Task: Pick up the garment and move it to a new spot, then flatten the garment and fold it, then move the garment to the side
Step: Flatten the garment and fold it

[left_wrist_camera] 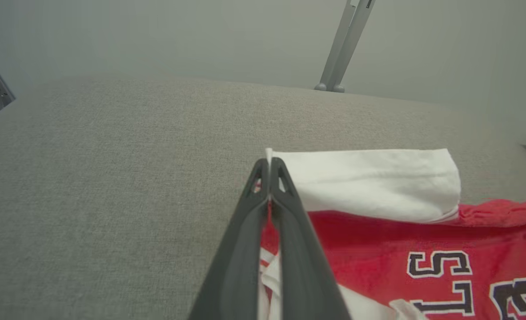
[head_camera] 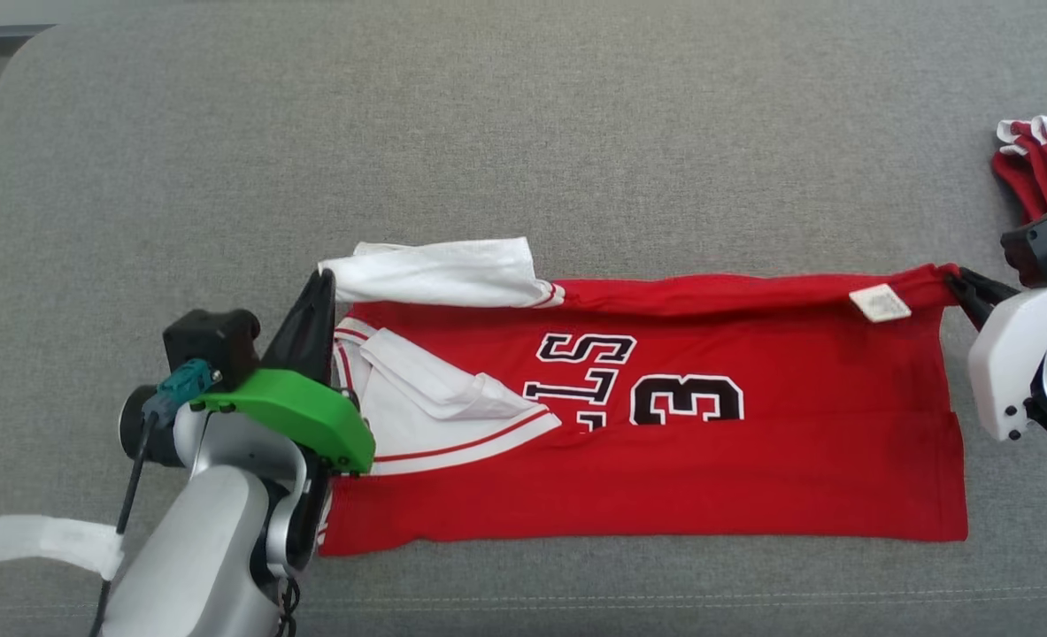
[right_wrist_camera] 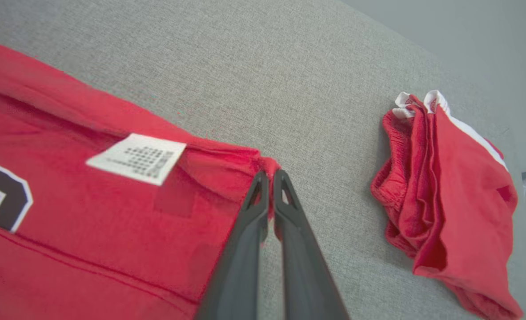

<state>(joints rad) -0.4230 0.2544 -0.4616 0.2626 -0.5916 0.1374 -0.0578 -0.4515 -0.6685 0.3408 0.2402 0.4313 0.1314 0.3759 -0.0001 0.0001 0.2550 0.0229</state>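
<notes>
Left hand (head_camera: 321, 276) and right hand (head_camera: 952, 281) are tightly pinching the 9 and 3 o'clock far corners of the red-and-white basketball jersey (head_camera: 665, 460) lying on the grey fabric bench (head_camera: 523, 133); probably folding, needing an even pull toward 6 o'clock.

A grey fabric-covered worktop (head_camera: 523, 133) is seen, rounded at the upper left. At the top, a pale metal post (left_wrist_camera: 345, 44) is set against a plain grey wall (left_wrist_camera: 156, 35).

The red-and-white knit jersey (head_camera: 665, 442) lies lengthwise across the middle of the grey fabric cushion (head_camera: 488, 133), sleeves to the left. The left end effector (head_camera: 322, 280) pinches its far left corner and the right end effector (head_camera: 953, 281) its far right corner. Behind the latter, well apart, lies a bunched red cloth bundle (head_camera: 1041, 164).
</notes>
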